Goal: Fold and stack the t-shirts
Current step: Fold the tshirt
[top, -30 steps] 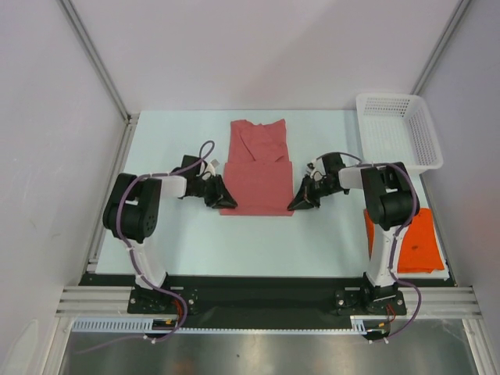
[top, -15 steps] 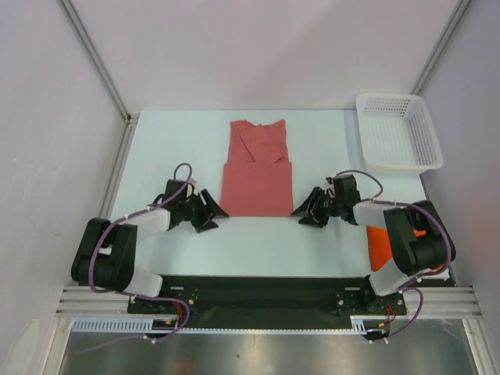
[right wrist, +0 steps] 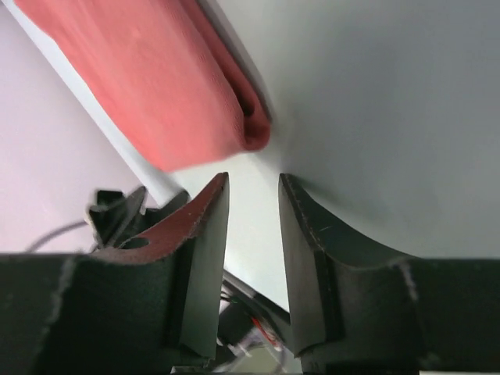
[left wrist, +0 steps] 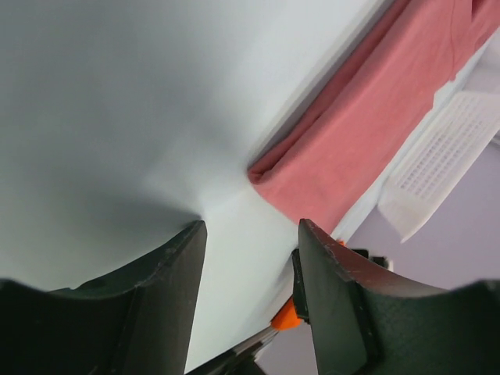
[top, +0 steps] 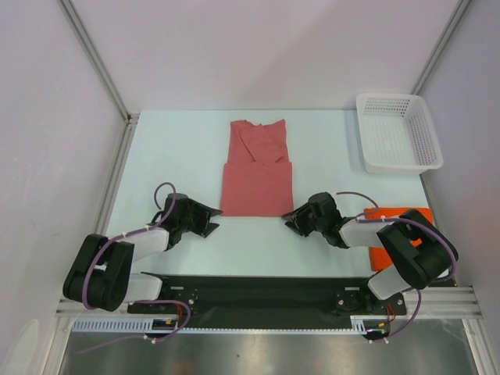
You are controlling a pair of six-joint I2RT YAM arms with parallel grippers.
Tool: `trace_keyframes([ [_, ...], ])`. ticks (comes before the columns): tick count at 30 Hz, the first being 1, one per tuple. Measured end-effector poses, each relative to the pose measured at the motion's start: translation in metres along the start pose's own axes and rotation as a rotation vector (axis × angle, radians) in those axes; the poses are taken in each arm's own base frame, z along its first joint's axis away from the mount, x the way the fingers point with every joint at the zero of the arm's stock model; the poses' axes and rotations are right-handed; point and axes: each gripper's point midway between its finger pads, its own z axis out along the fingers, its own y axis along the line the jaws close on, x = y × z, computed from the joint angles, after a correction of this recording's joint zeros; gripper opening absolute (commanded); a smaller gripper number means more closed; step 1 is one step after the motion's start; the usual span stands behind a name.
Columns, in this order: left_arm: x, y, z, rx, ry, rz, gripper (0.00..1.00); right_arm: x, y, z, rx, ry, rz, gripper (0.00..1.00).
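The pink-red t-shirt (top: pixel 256 176) lies folded in the middle of the table, its lower half doubled over. In the left wrist view its near-left corner (left wrist: pixel 367 125) sits just beyond my fingers. The right wrist view shows the thick folded near-right corner (right wrist: pixel 156 86). My left gripper (top: pixel 212 219) (left wrist: pixel 251 234) is open and empty, low on the table off the shirt's near-left corner. Off the near-right corner my right gripper (top: pixel 287 221) (right wrist: pixel 254 187) is open a little, with nothing in it. The orange t-shirt (top: pixel 406 213) lies at the right, mostly hidden under my right arm.
A white perforated basket (top: pixel 398 141) stands at the back right; it also shows in the left wrist view (left wrist: pixel 445 156). White walls close in the table on the left, right and back. Both arms stretch low along the near part of the table.
Both grippers were shut at the shirt's side edges. They have opened, let go, and drawn back toward the near edge. The shirt lies as it did.
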Motion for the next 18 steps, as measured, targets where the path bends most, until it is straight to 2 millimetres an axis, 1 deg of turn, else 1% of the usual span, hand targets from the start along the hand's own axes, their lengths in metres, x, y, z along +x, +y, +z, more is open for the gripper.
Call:
trace_keyframes([
  [4,-0.004,-0.004,0.006,-0.014,-0.037,-0.063,0.56,-0.013,0.004,0.004,0.022,-0.074,0.113,0.42],
  [7,-0.007,-0.009,0.012,-0.015,-0.051,-0.086,0.55,-0.019,0.006,0.005,0.027,-0.107,0.165,0.45],
  [10,-0.009,-0.012,0.015,-0.017,-0.059,-0.104,0.54,-0.023,0.007,0.006,0.031,-0.124,0.197,0.45],
  [12,-0.009,-0.012,0.017,-0.020,-0.061,-0.114,0.51,-0.025,0.008,0.007,0.038,-0.134,0.215,0.43],
  [18,-0.011,-0.014,0.021,-0.028,-0.063,-0.119,0.49,-0.027,0.006,0.007,0.062,-0.147,0.264,0.42],
])
